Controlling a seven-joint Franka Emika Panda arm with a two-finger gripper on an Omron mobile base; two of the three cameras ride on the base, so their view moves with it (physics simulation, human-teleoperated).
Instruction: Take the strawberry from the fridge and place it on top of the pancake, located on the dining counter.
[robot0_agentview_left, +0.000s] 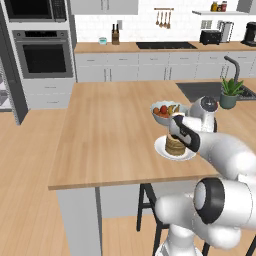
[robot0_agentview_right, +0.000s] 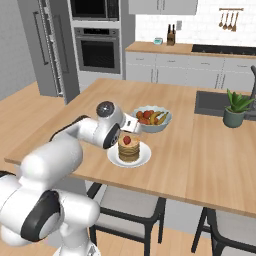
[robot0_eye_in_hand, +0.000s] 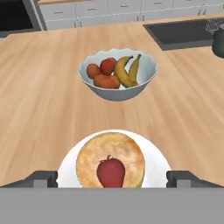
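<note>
Strawberry sat on the pancake; gripper fingers were spread wide, gripping nothing. Risk: a careless retreat could nudge the berry (round, unsecured) off the stack.

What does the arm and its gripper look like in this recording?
A glossy white arm of rounded, bulbous segments with black bands at the joints and a round grey cap at the wrist. The gripper has two small dark grey, blocky fingertips. No cables or markings show.

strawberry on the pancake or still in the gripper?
On the pancake. The strawberry lies on top of the stack, and the gripper fingertips stand wide apart, clear of it.
</note>
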